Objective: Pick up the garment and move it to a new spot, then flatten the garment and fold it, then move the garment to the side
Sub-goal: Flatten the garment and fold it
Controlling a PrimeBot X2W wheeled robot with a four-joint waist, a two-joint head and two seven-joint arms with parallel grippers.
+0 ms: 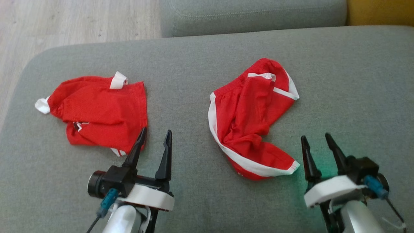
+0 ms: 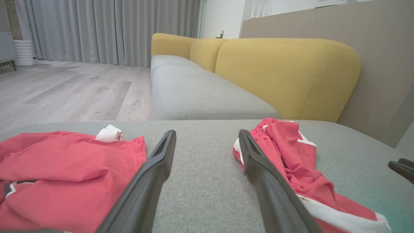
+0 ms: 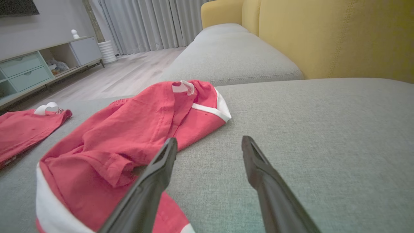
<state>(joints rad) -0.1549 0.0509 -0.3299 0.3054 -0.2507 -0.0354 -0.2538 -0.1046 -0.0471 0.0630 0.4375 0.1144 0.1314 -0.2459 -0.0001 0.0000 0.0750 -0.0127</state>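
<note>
A crumpled red garment with white trim (image 1: pixel 249 116) lies on the grey cushion (image 1: pixel 194 64), right of centre. My right gripper (image 1: pixel 315 136) stands open just to the right of its near end, fingers empty and apart from the cloth; in the right wrist view the garment (image 3: pixel 129 129) spreads to the left of the open gripper (image 3: pixel 209 139). A second red garment with white cuffs (image 1: pixel 100 110) lies flatter at the left. My left gripper (image 1: pixel 156 131) is open, its left fingertip over that garment's near right corner. In the left wrist view the gripper (image 2: pixel 207 132) sits between both garments (image 2: pixel 64 168) (image 2: pixel 291 152).
The grey cushion's left edge drops to a pale wooden floor (image 1: pixel 64 22). Another grey seat (image 1: pixel 252 13) adjoins at the back, with yellow backrests (image 2: pixel 284 74) behind. A low TV cabinet (image 3: pixel 38 64) stands across the room. Bare cushion lies between the garments and at the right.
</note>
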